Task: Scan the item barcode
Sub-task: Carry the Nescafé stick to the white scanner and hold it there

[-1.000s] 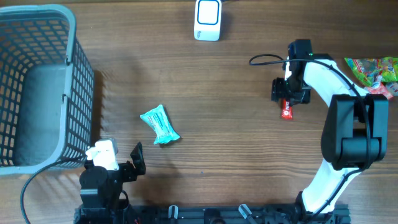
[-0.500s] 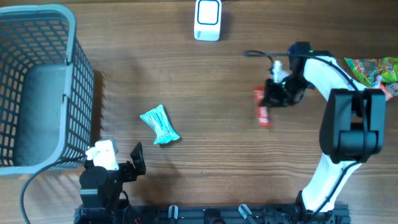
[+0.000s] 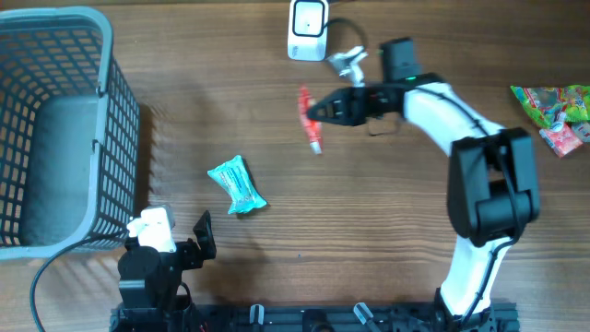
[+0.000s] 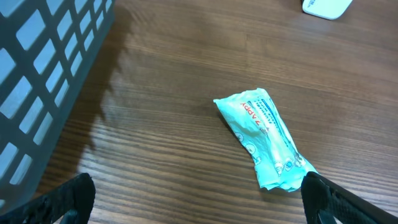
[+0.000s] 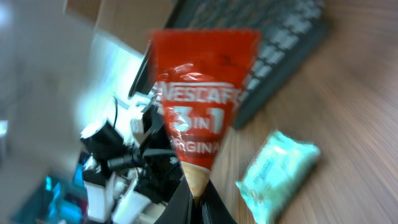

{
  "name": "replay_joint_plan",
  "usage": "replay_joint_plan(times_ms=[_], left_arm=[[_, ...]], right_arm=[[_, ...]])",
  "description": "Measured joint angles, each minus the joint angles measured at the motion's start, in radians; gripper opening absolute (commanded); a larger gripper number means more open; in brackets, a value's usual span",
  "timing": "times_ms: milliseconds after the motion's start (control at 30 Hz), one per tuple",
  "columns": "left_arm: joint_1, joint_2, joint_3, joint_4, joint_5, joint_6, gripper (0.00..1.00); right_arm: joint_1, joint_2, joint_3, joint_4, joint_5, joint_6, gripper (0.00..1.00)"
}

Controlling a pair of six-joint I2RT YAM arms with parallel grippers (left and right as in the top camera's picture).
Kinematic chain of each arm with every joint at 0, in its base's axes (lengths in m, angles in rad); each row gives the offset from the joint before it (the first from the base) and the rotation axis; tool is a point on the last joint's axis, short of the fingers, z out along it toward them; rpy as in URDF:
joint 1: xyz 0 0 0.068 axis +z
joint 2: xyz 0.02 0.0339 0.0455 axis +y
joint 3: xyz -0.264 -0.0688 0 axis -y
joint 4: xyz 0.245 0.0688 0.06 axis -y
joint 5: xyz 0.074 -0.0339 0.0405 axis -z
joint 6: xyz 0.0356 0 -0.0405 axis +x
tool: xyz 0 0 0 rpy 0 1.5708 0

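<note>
A red Nescafe 3-in-1 sachet hangs in the air just below and in front of the white barcode scanner at the table's far edge. My right gripper is shut on the sachet's middle. In the right wrist view the sachet stands up from the closed gripper, blurred. A teal packet lies on the wood left of centre. My left gripper rests near the front edge, open and empty, with the teal packet just ahead of the left gripper.
A grey mesh basket fills the left side of the table; its wall stands close beside my left gripper. Colourful snack packets lie at the right edge. A cable loops beside the scanner.
My right arm has swung left and toward the far edge, carrying the red sachet from the right side to just under the scanner. The left arm has not moved.
</note>
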Motion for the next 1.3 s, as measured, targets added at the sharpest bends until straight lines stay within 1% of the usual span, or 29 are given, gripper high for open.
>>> replay_joint_plan(times_ms=[33,67,167,233,267,333,400,467,533,600,633,700,833,933,1000,1067,1200,1233,1300], left_arm=[[0.000,-0.001,0.000,0.000,0.000,0.000,1.00],[0.000,0.001,0.000,0.001,0.000,0.000,1.00],[0.000,-0.002,-0.001,-0.001,-0.002,0.000,1.00],[0.000,-0.001,-0.001,0.001,-0.003,0.000,1.00],[0.000,-0.001,-0.001,0.001,-0.003,0.000,1.00],[0.000,-0.001,-0.001,0.000,-0.003,0.000,1.00],[0.000,-0.001,-0.001,0.000,-0.003,0.000,1.00],[0.000,-0.001,-0.001,0.000,-0.003,0.000,1.00],[0.000,-0.001,-0.001,0.000,-0.003,0.000,1.00],[0.000,-0.001,-0.001,0.000,-0.003,0.000,1.00],[0.000,-0.001,-0.001,0.000,-0.003,0.000,1.00],[0.000,-0.001,-0.001,0.000,-0.003,0.000,1.00],[0.000,-0.001,-0.001,0.000,-0.003,0.000,1.00],[0.000,-0.001,-0.001,0.000,-0.003,0.000,1.00],[0.000,-0.001,-0.001,0.001,-0.003,0.000,1.00],[0.000,-0.001,-0.001,0.000,-0.003,0.000,1.00],[0.000,0.000,-0.001,0.001,-0.003,0.000,1.00],[0.000,0.000,-0.002,0.000,-0.003,0.000,1.00],[0.000,0.000,-0.002,0.000,-0.003,0.000,1.00]], right_arm=[[0.072,0.001,-0.001,0.173,0.000,0.014,0.05],[0.123,0.001,-0.006,0.392,-0.001,0.060,0.05],[0.251,0.002,0.005,0.978,0.000,0.161,0.05],[0.326,-0.001,0.014,1.382,0.037,0.256,0.05],[0.352,-0.003,0.018,1.511,0.067,0.286,0.05],[0.387,-0.005,0.019,1.710,0.166,0.343,0.05],[0.386,-0.005,0.018,1.770,0.221,0.358,0.04],[0.385,-0.005,0.018,1.786,0.294,0.355,0.04],[0.385,-0.005,0.018,1.786,0.366,0.284,0.04],[0.385,-0.005,0.018,1.785,0.465,0.144,0.04],[0.385,-0.005,0.018,1.785,0.495,0.097,0.04],[0.385,-0.005,0.018,1.805,0.559,-0.042,0.04],[0.383,-0.005,0.018,1.841,0.578,-0.152,0.05],[0.376,-0.005,0.018,1.777,0.472,-0.174,0.05],[0.364,-0.005,0.017,1.642,0.359,-0.150,0.05],[0.346,-0.005,0.017,1.376,0.265,-0.038,0.04],[0.307,-0.003,0.011,0.870,0.198,0.146,0.05],[0.295,-0.002,0.006,0.772,0.171,0.172,0.05],[0.278,-0.001,0.005,0.692,0.093,0.148,0.04]])
